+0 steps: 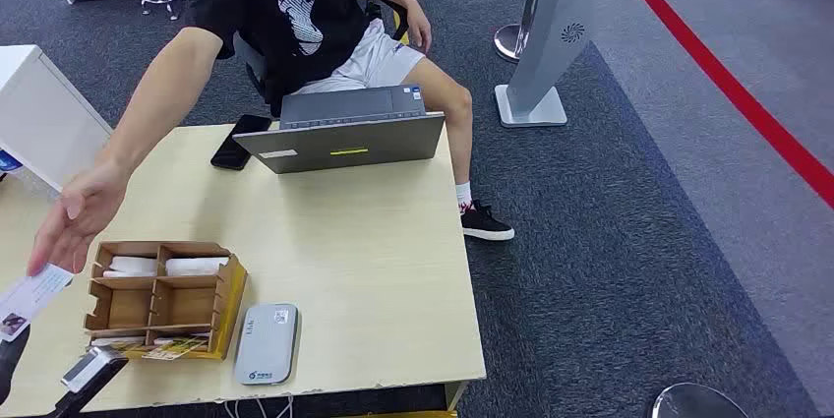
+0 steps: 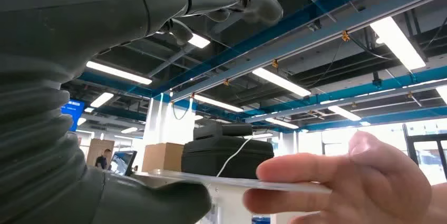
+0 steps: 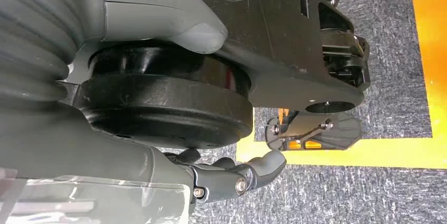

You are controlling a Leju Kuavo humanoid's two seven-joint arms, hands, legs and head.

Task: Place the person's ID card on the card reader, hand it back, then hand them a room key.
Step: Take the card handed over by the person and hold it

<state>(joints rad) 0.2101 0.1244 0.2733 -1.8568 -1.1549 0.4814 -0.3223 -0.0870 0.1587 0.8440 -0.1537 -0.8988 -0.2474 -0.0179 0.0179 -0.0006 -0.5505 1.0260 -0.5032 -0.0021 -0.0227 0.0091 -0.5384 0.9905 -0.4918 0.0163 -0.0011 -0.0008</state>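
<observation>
**A:** Start closest in. Why is the right hand point(image 3: 232, 177) down by the robot's body?

**B:** It has no job at this step, I'd judge. It hangs above the carpet, its fingers point(image 3: 263, 165) extended and holding nothing.

**A:** And the left hand point(image 2: 105, 18)?

**B:** It is out at the bench's point(image 1: 393, 270) near left corner. The ID card point(image 2: 237, 183) lies flat on the thumb point(image 2: 158, 203). The fingers point(image 2: 248, 0) I can see stand well above the card, apart from it. I cannot tell whether a hidden one pins it down.

**A:** Why flat?

**B:** That leaves the far end free, and the person's hand point(image 2: 342, 182) pinches it there. The card is bridging the two hands, off the bench. I cannot tell which way it is travelling.

**A:** Where is the card reader?

**B:** The card reader point(image 1: 266, 342) sits on the bench's near edge, just beside the wooden organizer point(image 1: 162, 300), with nothing on it. Both look within the left arm's reach, which probably explains their spot.

**A:** And the room key?

**B:** Probably one of the white cards point(image 1: 162, 266) in the organizer's back compartments.

**A:** Further back?

**B:** A laptop point(image 1: 344, 133) and a dark phone point(image 1: 236, 143) lie at the far edge, and the person point(image 1: 295, 15) sits behind them.
</observation>
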